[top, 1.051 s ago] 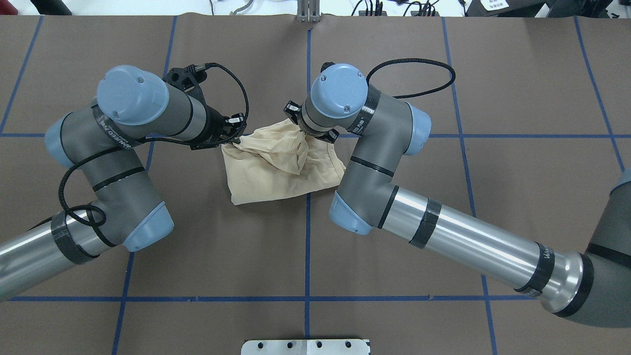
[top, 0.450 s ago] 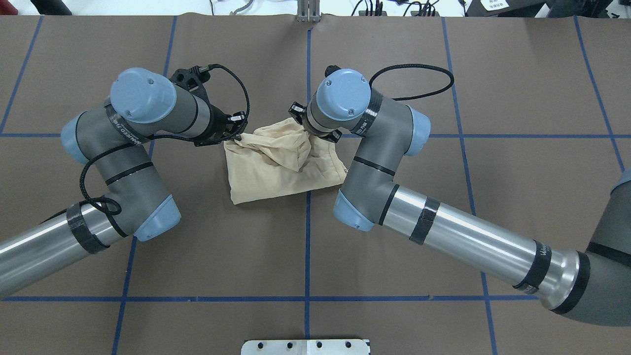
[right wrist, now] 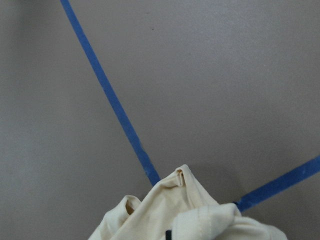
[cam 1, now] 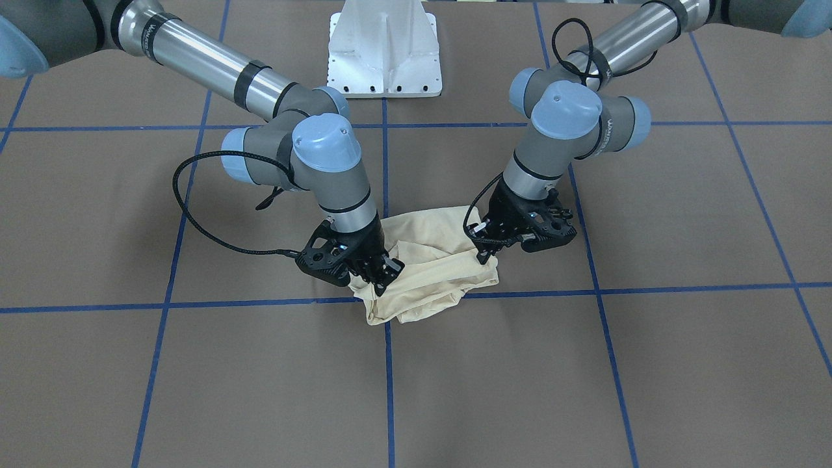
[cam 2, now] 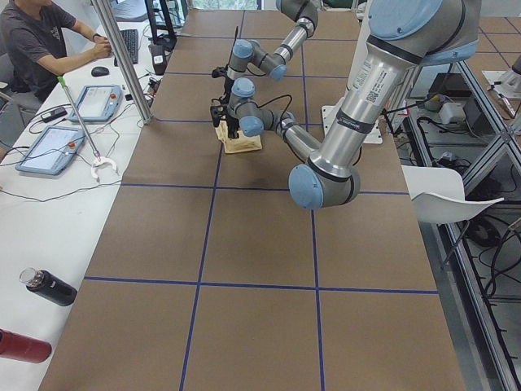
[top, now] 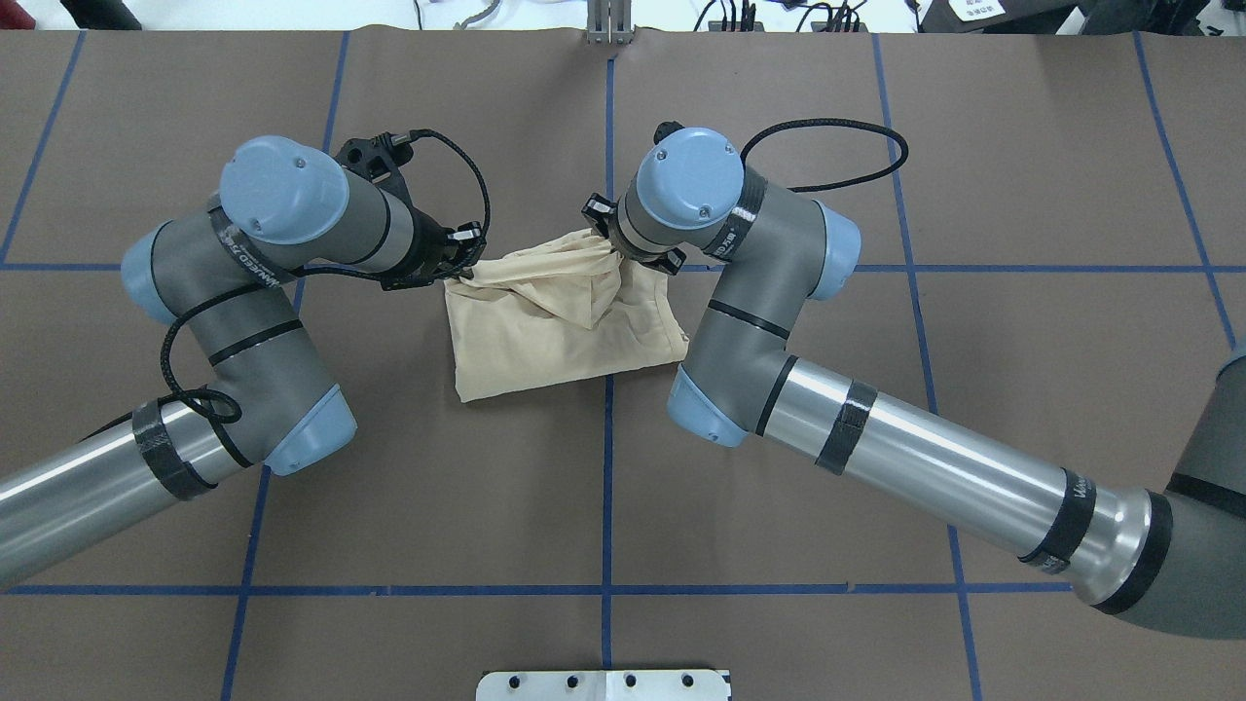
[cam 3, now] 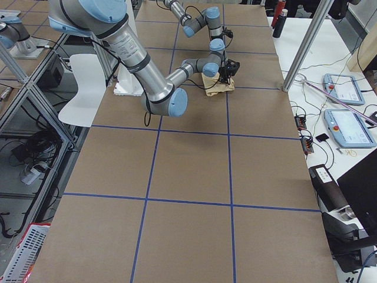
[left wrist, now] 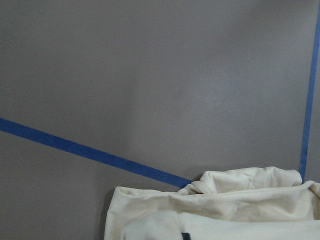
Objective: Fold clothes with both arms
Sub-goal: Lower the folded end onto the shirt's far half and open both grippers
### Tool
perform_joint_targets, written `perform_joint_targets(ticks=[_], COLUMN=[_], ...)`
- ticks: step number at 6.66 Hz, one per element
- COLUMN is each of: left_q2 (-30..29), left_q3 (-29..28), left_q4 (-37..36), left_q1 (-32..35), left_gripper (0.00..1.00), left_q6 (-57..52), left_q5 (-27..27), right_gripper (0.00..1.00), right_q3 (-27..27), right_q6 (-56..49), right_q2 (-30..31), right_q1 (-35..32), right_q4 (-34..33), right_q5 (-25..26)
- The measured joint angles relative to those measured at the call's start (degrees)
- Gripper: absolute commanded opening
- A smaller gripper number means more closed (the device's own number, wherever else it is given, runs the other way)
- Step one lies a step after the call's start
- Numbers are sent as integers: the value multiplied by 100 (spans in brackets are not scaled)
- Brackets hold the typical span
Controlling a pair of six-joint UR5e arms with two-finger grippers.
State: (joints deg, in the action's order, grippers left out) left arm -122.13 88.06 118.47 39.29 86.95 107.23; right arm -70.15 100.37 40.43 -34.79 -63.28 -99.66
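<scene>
1. While both pairs of fingers pinch cloth, the left gripper [cam 1: 484, 255] clamps one end of the T-shirt's [top: 555, 336] far edge. The right gripper [cam 1: 380, 276] clamps the other end, its tips sunk in folds.
2. One T-shirt lies bunched at the centre of the table [top: 779, 97], over a crossing of blue tape [top: 607, 487]. No print shows; the dark sliver in each wrist view is a gripper fingertip.
3. Two arms reach in, the left arm [top: 243, 282] and the right arm [top: 876, 438]. The lettering on their black bands is too small to read.
4. One white pedestal base [cam 1: 385, 52] stands behind.
</scene>
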Motion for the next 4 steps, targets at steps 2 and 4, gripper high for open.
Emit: perform_joint_targets(ticks=[2,4], left_q2=[-9,9], left_q3=[-2,50], left_q4=[-9,-28], left_q1=[-1,-6], left_gripper=[100,100], left_q6=[16,41], left_q5=[0,0], right_gripper=[100,100], right_q3=[-4,-13], right_q6=[0,-6], right_q2=[-48,-68], right_q1=[-2,-15], right_q4=[14,35], right_q5=[-6,-14])
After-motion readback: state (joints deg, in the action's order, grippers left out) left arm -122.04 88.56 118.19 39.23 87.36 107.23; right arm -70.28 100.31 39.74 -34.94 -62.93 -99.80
